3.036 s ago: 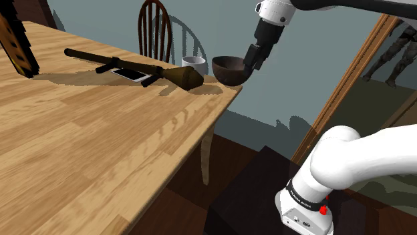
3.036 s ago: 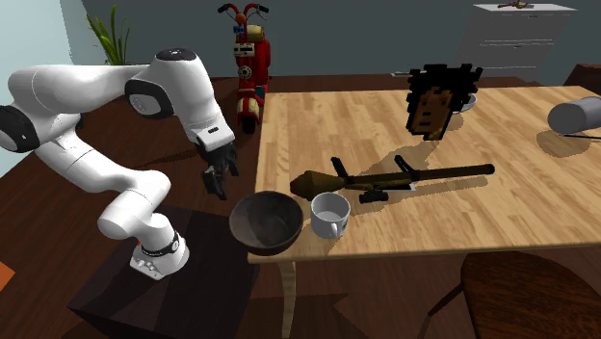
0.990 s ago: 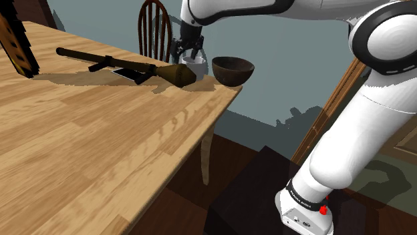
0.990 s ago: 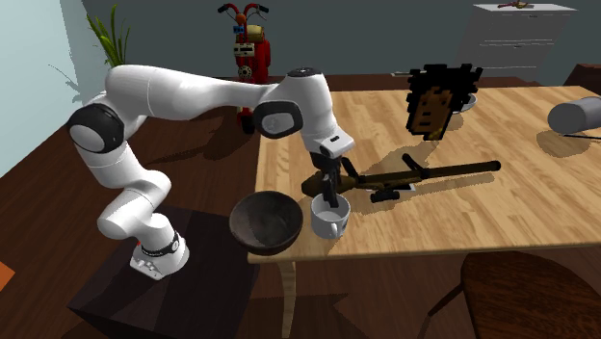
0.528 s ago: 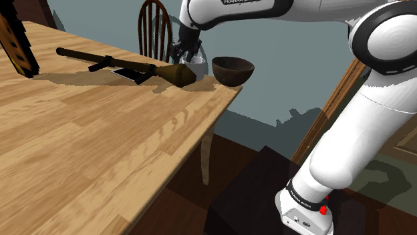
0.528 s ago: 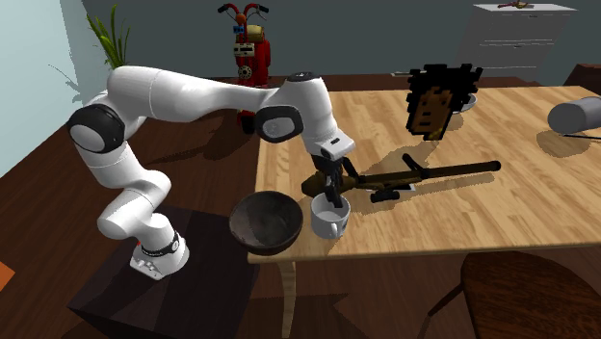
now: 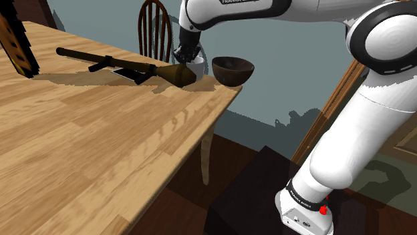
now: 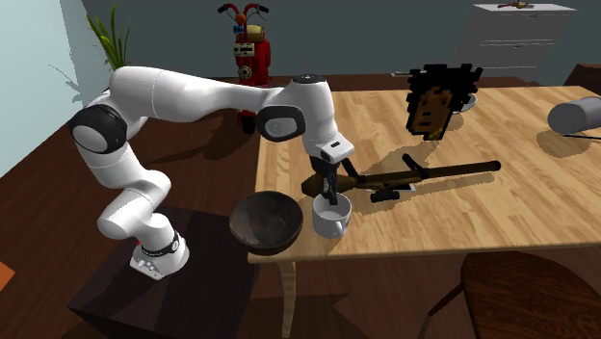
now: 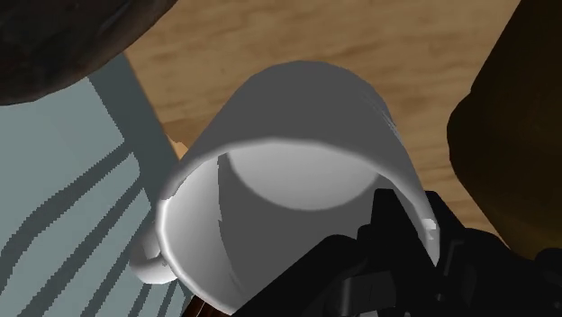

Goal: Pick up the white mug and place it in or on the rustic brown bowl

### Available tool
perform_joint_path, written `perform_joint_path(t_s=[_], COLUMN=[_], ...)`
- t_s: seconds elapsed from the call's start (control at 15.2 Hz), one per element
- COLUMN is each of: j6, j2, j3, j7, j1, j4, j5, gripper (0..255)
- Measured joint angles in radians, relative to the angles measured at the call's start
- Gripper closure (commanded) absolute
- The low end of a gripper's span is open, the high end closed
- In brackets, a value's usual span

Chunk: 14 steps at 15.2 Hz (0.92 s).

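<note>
The white mug (image 8: 330, 221) stands near the table's corner, beside the dark brown bowl (image 8: 266, 221), which sits right at the table's edge. My gripper (image 8: 330, 198) comes down from above and is shut on the mug's rim. In the wrist view the mug (image 9: 297, 171) tips its open mouth toward the camera, and my gripper (image 9: 405, 248) clasps one side of its wall, with one finger inside and one outside. In the shoulder view the gripper (image 7: 188, 57) covers only the upper left part of the mug (image 7: 198, 65), and the bowl (image 7: 233, 69) is just to its right.
A long brown launcher-like thing (image 8: 405, 177) lies on the wooden table (image 8: 462, 221) right behind the mug, its bulbous head (image 9: 513, 153) close to my fingers. A blocky dark-haired head (image 8: 438, 96) and a grey cylinder (image 8: 576, 114) stand farther off. A wooden chair (image 7: 157, 27) is behind the table.
My fingers have closed from wide apart onto the mug's rim. The hand sank slightly over the mug. Mug and bowl have stayed in place.
</note>
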Motion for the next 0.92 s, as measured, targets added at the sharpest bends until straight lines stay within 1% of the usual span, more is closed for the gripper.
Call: perform_joint_path(t_s=[0.2,0.92], j6=[-0.004,-0.150], j2=[0.000,0.018], j3=[-0.002,0.001], j7=[-0.005,-0.016], j1=[-0.002,0.001], j4=[0.003,0.162], j5=[0.002,0.003], gripper=[255,255])
